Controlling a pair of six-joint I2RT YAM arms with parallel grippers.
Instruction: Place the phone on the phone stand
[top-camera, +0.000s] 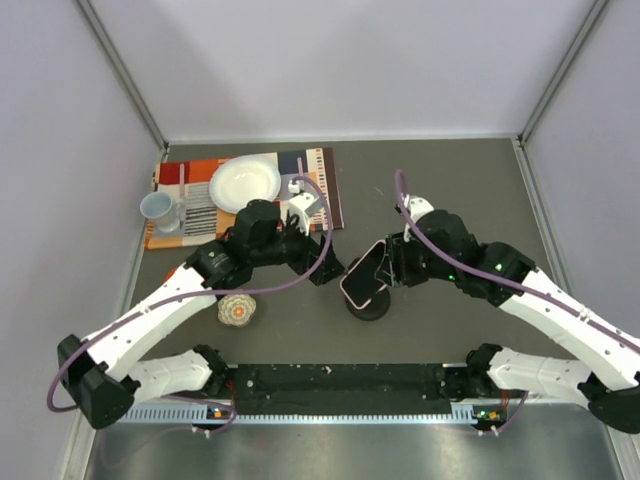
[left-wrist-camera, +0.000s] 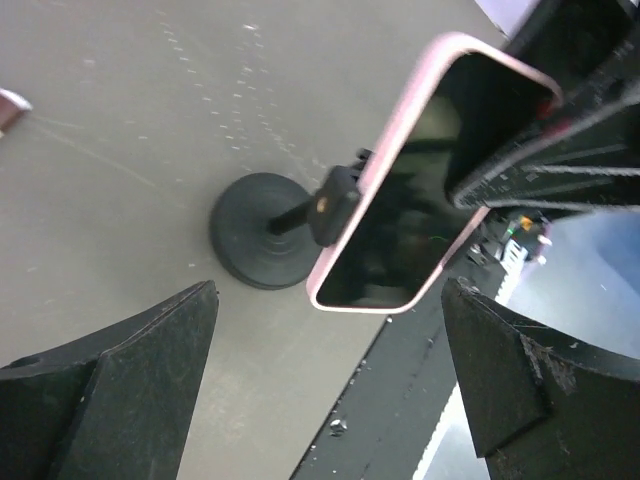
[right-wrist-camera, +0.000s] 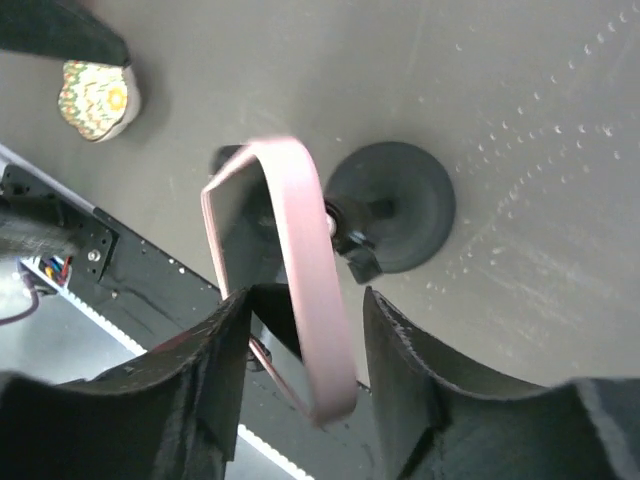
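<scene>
The flat smartphone (right-wrist-camera: 305, 260), black glass in a pale pink case, stands tilted between the parted fingers of the right gripper (right-wrist-camera: 305, 325), its back against the cradle of the small black round-based stand (right-wrist-camera: 400, 200).

One grey counter (top-camera: 450, 190) carries one flat phone (top-camera: 365, 275) with black screen and pink edge, one black disc-based phone stand (top-camera: 372, 308), one round white plate (top-camera: 245, 183), one pale blue mug (top-camera: 160, 210), one striped and checked orange-and-white cloth mat (top-camera: 180, 180) and one small round flower-patterned object (top-camera: 238, 310). Two white-and-black robot arms, the left arm (top-camera: 160, 305) and the right arm (top-camera: 560, 300), each bear one black two-fingered claw, the left claw (top-camera: 322, 268) and the right claw (top-camera: 390, 265), two in all.
</scene>
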